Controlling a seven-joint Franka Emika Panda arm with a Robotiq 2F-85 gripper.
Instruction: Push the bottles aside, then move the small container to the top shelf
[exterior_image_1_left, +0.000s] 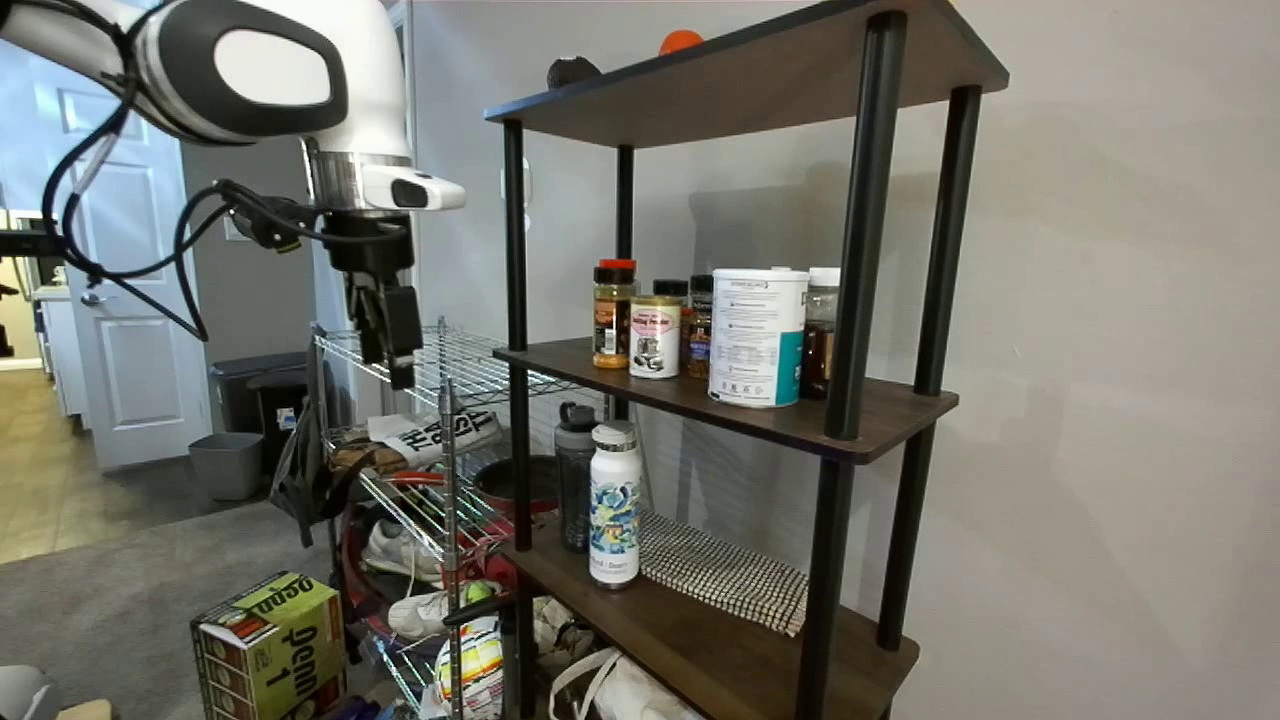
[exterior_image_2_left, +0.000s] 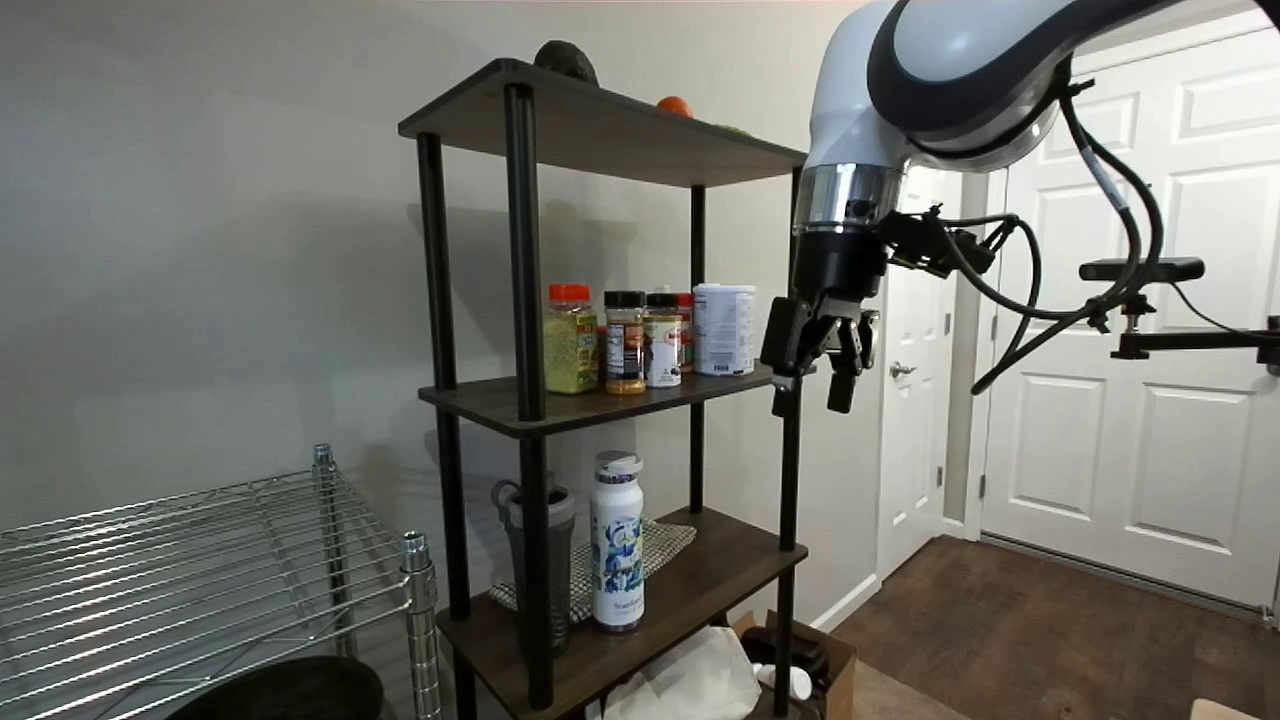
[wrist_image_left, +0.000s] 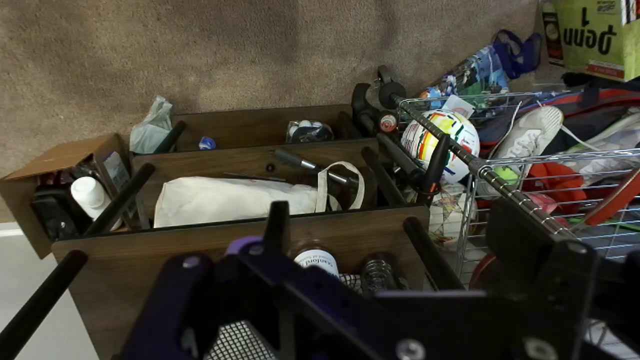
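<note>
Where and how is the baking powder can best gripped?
The can, probably by its upper sides, level from the open front: it is upright and round, near the front edge, with the top shelf overhead. A bottle close beside may need shifting first.

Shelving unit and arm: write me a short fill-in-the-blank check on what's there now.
1. The end effector holds ___.
2. Counting the top shelf as first, the white canister stands on the ___ board.
3. In an exterior view, the cap on the jar with yellow-green contents is ___.
Missing words: nothing; second; red.
</note>
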